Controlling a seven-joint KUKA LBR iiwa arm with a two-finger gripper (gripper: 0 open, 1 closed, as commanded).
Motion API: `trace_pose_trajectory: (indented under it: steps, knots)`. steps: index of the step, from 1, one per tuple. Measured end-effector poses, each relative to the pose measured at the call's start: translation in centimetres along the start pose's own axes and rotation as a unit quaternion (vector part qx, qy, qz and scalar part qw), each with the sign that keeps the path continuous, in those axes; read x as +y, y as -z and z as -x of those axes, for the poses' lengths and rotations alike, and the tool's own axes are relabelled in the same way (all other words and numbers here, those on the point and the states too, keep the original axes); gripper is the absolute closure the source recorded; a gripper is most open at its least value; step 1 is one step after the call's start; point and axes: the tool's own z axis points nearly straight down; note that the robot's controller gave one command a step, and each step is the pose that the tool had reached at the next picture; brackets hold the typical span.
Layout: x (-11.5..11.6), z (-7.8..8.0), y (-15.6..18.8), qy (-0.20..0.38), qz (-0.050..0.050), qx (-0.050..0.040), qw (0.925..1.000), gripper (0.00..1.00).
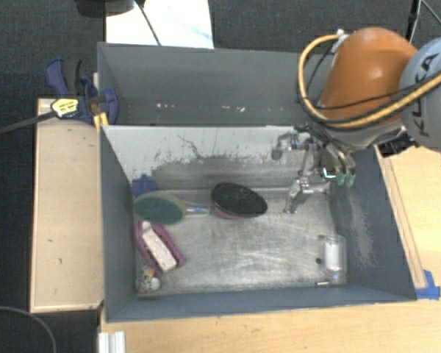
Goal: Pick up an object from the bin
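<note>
Camera view: grey metal bin (228, 79) with floor scratched and scuffed pale, set among light wooden boards, white sheet (169, 17) behind. Gripper (306, 186) low over bare floor at the right rear, below the orange wrist cover (367, 65). Cannot tell how far open; no thing visible in its grasp. Nearest thing: black oval brush (239, 199), flat on the bin floor just left of the gripper, apart from it. Further left, green round brush (159, 209) and pink box (160, 247). At the front right, small clear cylinder (331, 254).
</note>
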Motion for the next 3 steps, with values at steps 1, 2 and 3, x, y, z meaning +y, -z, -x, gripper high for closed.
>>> trace_pose_trajectory:
  steps: [1, 2, 3]
  knots:
    - [4.6, 0.5, -13.9, 0.067, 0.0, -0.0003, 0.9977, 0.0]
    - [4.5, 0.7, -13.4, 0.065, 0.0, -0.0039, 0.9979, 1.0]
    - [6.7, 0.1, 1.8, 0.067, 0.0, -0.0073, 0.9977, 1.0]
